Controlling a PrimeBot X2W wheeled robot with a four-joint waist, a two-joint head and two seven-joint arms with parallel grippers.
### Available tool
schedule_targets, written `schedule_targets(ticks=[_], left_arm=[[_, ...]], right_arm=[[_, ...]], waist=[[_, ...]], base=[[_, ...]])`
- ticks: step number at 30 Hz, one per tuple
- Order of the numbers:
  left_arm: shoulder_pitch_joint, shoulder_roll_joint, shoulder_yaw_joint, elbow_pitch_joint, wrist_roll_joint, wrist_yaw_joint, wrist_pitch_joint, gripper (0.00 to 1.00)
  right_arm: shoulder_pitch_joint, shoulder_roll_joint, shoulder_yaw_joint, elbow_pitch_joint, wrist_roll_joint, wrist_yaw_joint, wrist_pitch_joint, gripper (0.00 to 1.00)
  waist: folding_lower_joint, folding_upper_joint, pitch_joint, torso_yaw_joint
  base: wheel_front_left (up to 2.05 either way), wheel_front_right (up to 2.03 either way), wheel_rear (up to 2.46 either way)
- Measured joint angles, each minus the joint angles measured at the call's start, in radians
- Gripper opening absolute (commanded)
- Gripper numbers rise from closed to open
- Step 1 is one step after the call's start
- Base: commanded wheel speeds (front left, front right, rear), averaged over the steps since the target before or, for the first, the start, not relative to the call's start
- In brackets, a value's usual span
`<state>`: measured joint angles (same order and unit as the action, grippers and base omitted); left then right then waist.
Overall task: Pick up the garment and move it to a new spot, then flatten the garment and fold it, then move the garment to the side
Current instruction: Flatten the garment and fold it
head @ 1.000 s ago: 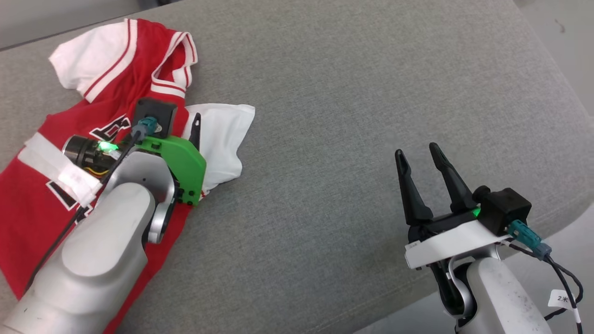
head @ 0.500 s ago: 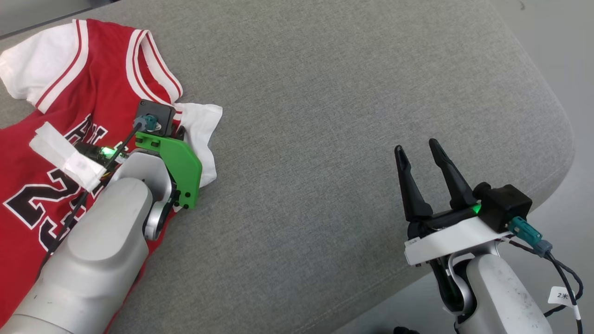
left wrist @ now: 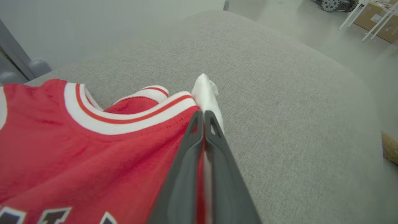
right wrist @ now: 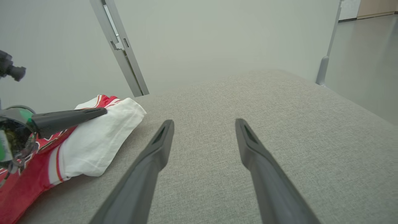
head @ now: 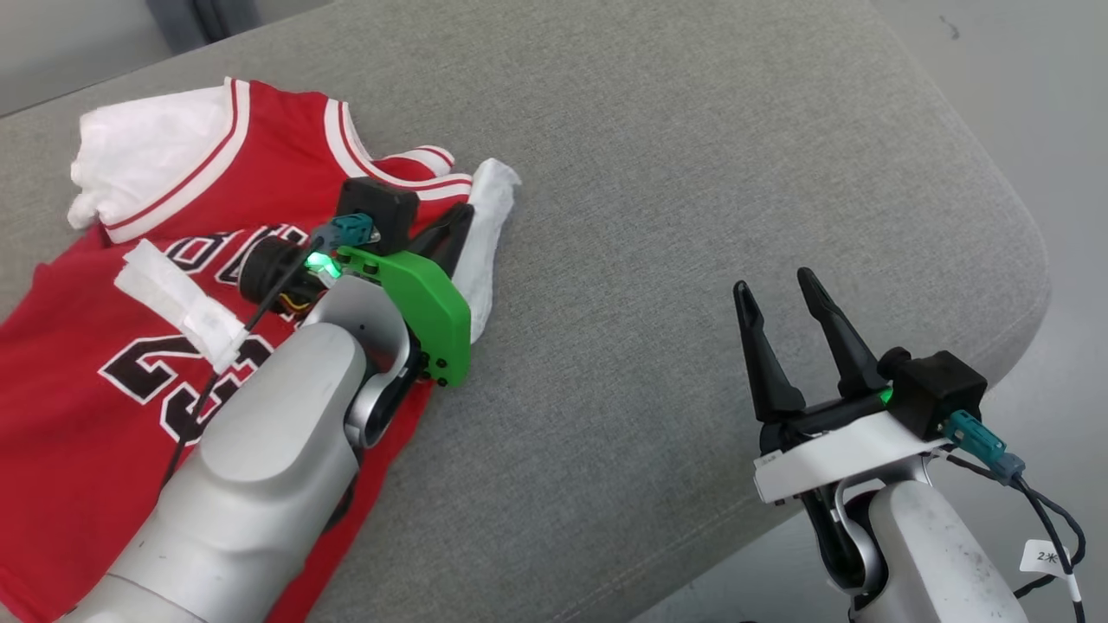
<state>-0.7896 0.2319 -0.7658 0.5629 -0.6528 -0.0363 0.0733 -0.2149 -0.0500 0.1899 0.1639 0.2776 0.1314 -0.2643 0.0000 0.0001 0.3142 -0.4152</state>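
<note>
One grey upholstered surface, broad, round-cornered at the far right. Spread across its left part, red jersey with white trim and black numerals, partly under the pale left forearm. At the jersey's right shoulder, left claw pressed fully together, red cloth pinched between its fingers, white sleeve bunched just past the tips. Near right, well apart from the jersey, right claw spread wide, gripping nothing, over the surface's near edge.
</note>
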Motion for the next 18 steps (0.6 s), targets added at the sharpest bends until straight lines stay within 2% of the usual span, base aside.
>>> schedule_targets(ticks=[8, 12, 16, 18], left_arm=[[0.004, -0.030, -0.038, -0.048, -0.019, -0.047, -0.012, 0.00], [0.004, -0.031, -0.047, -0.032, -0.019, -0.053, -0.022, 0.00], [-0.012, -0.015, -0.052, 0.038, 0.033, -0.026, -0.068, 0.00], [-0.026, -0.011, -0.049, 0.085, 0.052, 0.003, -0.109, 0.14]], right_arm=[[0.005, 0.000, -0.009, -0.004, 0.001, 0.000, 0.000, 1.00], [0.006, 0.000, -0.010, -0.007, 0.004, 0.000, 0.000, 1.00], [0.006, 0.000, -0.010, -0.007, 0.010, 0.000, 0.000, 1.00], [0.006, -0.001, -0.010, -0.007, 0.011, 0.000, 0.000, 1.00]], waist=[[0.0000, 0.0000, 0.005, -0.035], [0.0000, 0.0000, 0.012, -0.053], [0.0000, 0.0000, 0.021, -0.061], [0.0000, 0.0000, 0.022, -0.058]], base=[[0.00, 0.00, 0.00], [0.00, 0.00, 0.00], [0.00, 0.00, 0.00], [0.00, 0.00, 0.00]])
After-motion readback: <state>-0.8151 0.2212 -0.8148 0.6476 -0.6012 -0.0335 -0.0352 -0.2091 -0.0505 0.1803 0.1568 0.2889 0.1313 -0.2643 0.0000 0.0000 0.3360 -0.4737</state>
